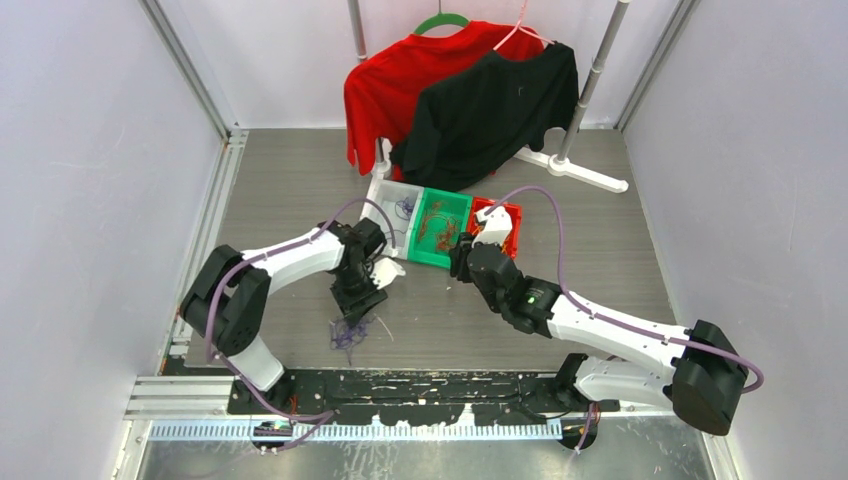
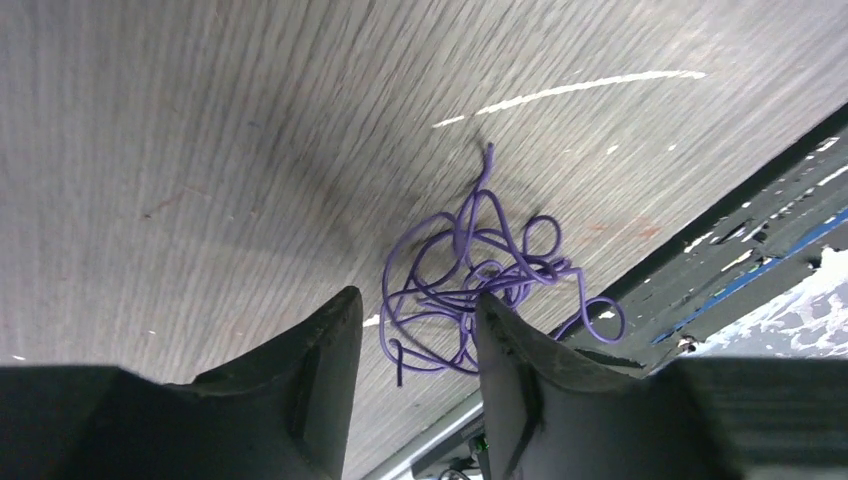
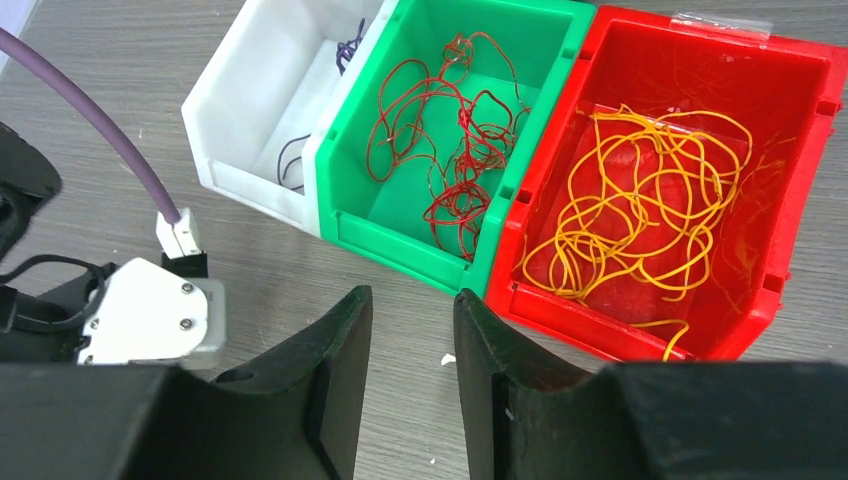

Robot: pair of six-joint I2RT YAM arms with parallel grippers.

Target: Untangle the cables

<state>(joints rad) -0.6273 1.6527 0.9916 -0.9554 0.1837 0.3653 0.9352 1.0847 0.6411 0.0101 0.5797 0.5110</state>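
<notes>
From above, we see the left tool (image 1: 358, 298) poised over a small tangle of purple cables (image 1: 348, 333) lying loose on the grey wood-grain surface (image 1: 450, 310), near the front edge and well apart from the bins. The left wrist view adds what that height hides: the tool's (image 2: 412, 305) fingers stand apart, clamped on nothing, and the purple cables (image 2: 470, 285) show as a knot of overlapping loops just beyond the tips, with one free end pointing away. The top view shows the right tool (image 1: 462, 258) close to the front of the green bin (image 1: 446, 258). Its own camera shows the fingers of that tool (image 3: 412, 300) parted by a narrow gap with nothing in it. This view looks into the row of three touching bins. There are a few purple strands (image 3: 347, 50) in the white bin (image 3: 250, 100), dark red cables (image 3: 450, 130) in the green bin (image 3: 345, 190), and yellow-orange cables (image 3: 640, 200) in the red bin (image 3: 800, 150). A clear strip (image 3: 720, 20) lies on the red bin's far rim, and we cannot read anything on it. Only the top view takes in the red shirt (image 1: 390, 80) and black shirt (image 1: 490, 110) hanging behind the bins.
</notes>
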